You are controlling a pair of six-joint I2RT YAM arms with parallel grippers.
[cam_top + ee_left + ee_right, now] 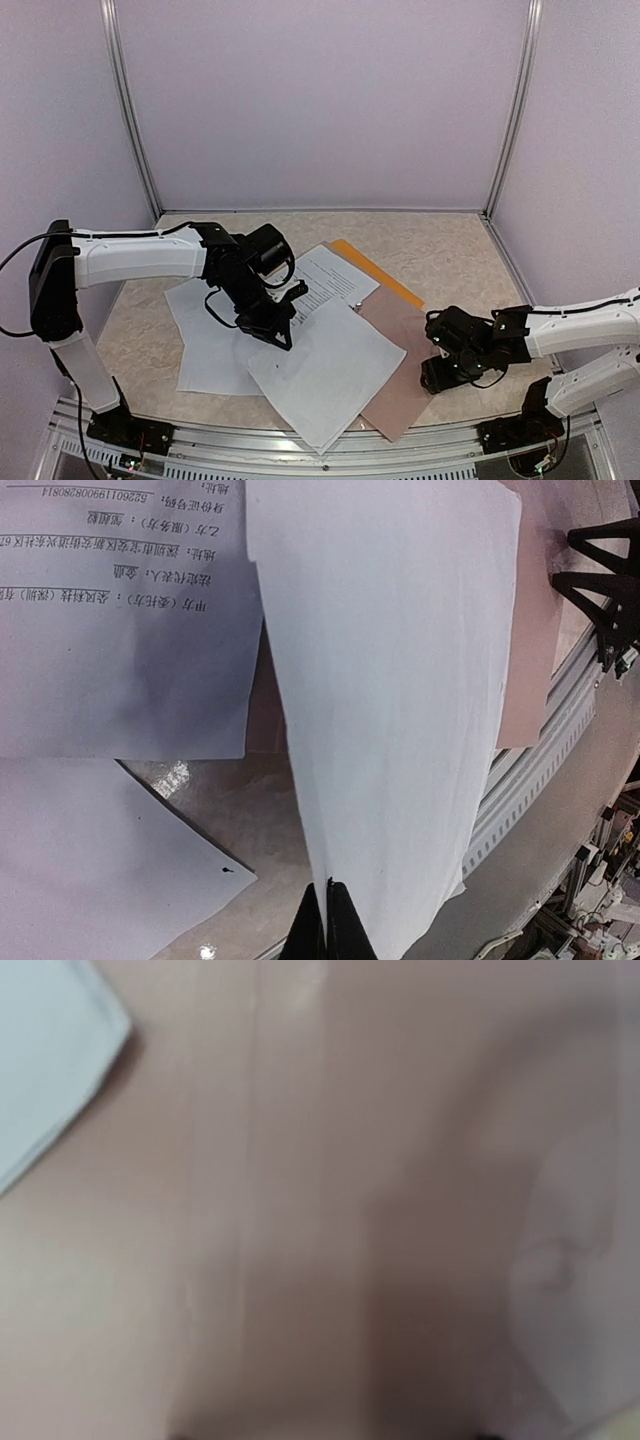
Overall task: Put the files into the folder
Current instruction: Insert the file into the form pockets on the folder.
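The folder [378,272] lies diagonally, long edge far-left to near-right. Left of it my left gripper [280,337] pinches one sheet [325,375] (fingers nearly together); the right gripper [436,380], I cannot tell.

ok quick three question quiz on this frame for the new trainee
1. True or false: the left gripper is pinched shut on the edge of a white sheet.
2. What lies under the right gripper? A) the pinkish-brown board B) bare table C) a plastic tray
3. Fill in: the orange folder shows only as a strip along the far edge of the ___ sheet.

Key: 1 true. 2 A. 3 printed, meaning the printed sheet.
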